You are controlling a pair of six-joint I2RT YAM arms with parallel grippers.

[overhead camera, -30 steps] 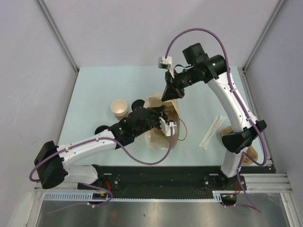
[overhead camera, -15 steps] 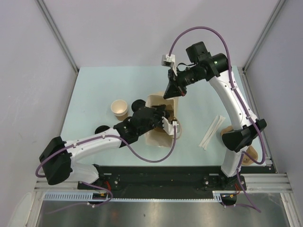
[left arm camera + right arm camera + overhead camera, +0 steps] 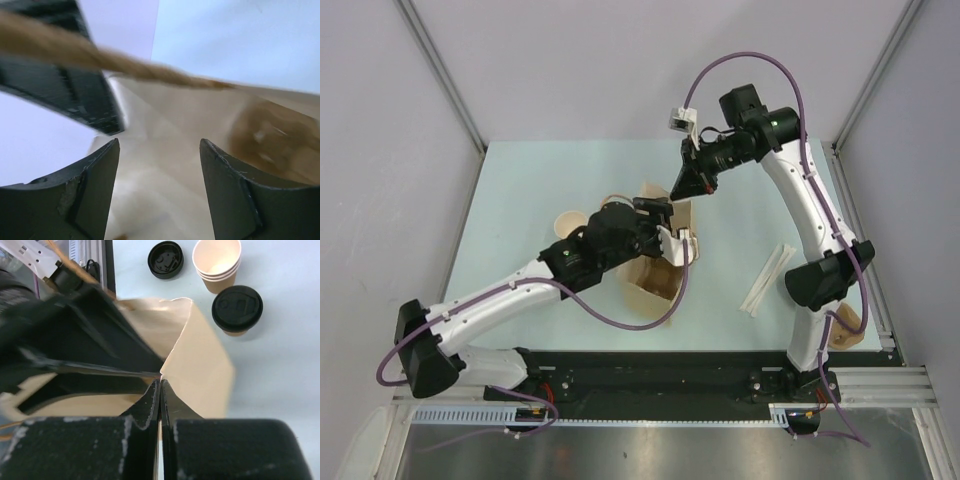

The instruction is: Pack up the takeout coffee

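Note:
A lidded takeout coffee (image 3: 237, 310) stands on the table beyond the tan paper bag (image 3: 655, 272), apart from both grippers. My left gripper (image 3: 160, 150) hangs open over the bag's mouth with nothing between its fingers (image 3: 97, 192). Below it is the bag's pale inside (image 3: 165, 190), and a string handle (image 3: 125, 65) crosses in front of that camera. A blurred brown shape (image 3: 270, 140) lies inside the bag at the right. My right gripper (image 3: 160, 382) is shut on the bag's far rim (image 3: 200, 357) and holds it up.
A stack of open paper cups (image 3: 217, 262) and a loose black lid (image 3: 165, 259) sit next to the lidded cup. White straws (image 3: 767, 278) lie right of the bag. A brown pulp piece (image 3: 845, 328) shows at the table's right edge behind the right arm.
My left jaws have gone from shut to open, and that gripper has risen toward the bag's top. My right gripper has shifted slightly sideways with the rim.

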